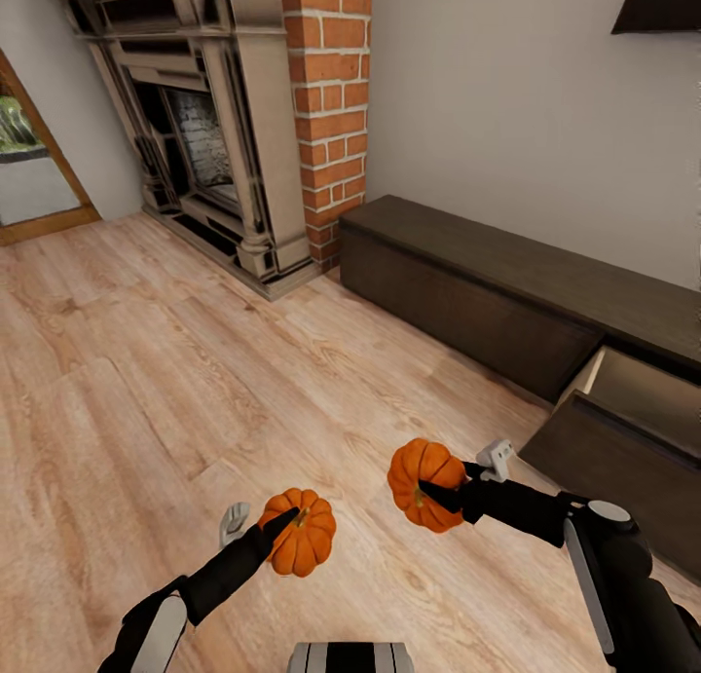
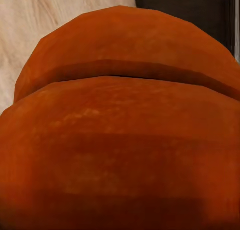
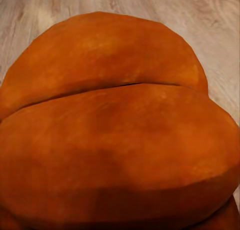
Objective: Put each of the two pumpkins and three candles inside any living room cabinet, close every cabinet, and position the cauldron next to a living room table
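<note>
I hold two orange ribbed pumpkins above the wood floor. My left gripper point(image 1: 261, 523) is shut on one pumpkin point(image 1: 302, 534), whose skin looms close in the left wrist view point(image 2: 120, 140). My right gripper point(image 1: 467, 476) is shut on the other pumpkin point(image 1: 421, 480), seen close up in the right wrist view point(image 3: 115, 140). The long, low dark brown cabinet point(image 1: 506, 254) runs along the wall ahead and to the right. Its right-hand drawer point(image 1: 638, 391) is pulled out, just beyond the right pumpkin. The candles and the cauldron are out of view.
A fireplace point(image 1: 209, 137) with a red brick column point(image 1: 331, 98) stands at the back left, beside the cabinet's left end. Light wood floor point(image 1: 146, 381) stretches to the left and ahead. A doorway frame point(image 1: 39, 157) is at the far left.
</note>
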Available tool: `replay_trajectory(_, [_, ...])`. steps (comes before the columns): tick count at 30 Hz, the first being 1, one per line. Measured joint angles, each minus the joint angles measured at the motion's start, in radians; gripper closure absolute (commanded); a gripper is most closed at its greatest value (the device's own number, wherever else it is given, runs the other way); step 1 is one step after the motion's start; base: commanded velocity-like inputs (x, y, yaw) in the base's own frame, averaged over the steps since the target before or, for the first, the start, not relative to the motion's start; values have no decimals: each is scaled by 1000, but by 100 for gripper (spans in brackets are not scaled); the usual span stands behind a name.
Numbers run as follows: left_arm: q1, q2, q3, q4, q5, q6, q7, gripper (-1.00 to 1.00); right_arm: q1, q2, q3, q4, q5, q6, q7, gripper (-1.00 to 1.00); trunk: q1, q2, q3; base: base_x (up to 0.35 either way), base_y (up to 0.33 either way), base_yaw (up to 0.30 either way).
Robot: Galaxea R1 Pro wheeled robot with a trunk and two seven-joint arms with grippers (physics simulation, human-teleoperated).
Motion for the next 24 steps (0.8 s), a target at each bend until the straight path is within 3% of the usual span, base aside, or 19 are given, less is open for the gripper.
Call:
replay_trajectory(3, [-2, 4, -12, -5, 1, -36, -7, 100, -15, -6, -1, 0, 1, 98, 7, 100, -1, 1, 12, 0, 0, 0])
replay_trajectory(6, [-2, 6, -48, -12, 1, -84, -8, 100, -33, -20, -1, 0, 1, 200, 9, 100, -3, 1, 23, 0, 0, 0])
replay_trajectory(10, [-2, 10, -77, -12, -1, -105, -7, 100, -40, -25, -2, 0, 1, 230, 10, 100, -5, 2, 39, 0, 0, 0])
replay_trajectory(14, [-2, 12, -81, -2, -2, -100, -8, 100, -43, -53, -10, 0, 3, 237, 11, 100, -6, 3, 54, 0, 0, -50])
replay_trajectory(18, [-3, 12, -82, 3, -3, -97, -3, 100, -51, -69, -17, -1, -3, 244, 12, 100, -8, 4, 70, 0, 0, -221])
replay_trajectory(24, [-4, 12, -81, 15, -4, -95, 3, 100, -56, -73, -22, -1, -7, 247, 13, 100, -11, 6, 93, 0, 0, -288])
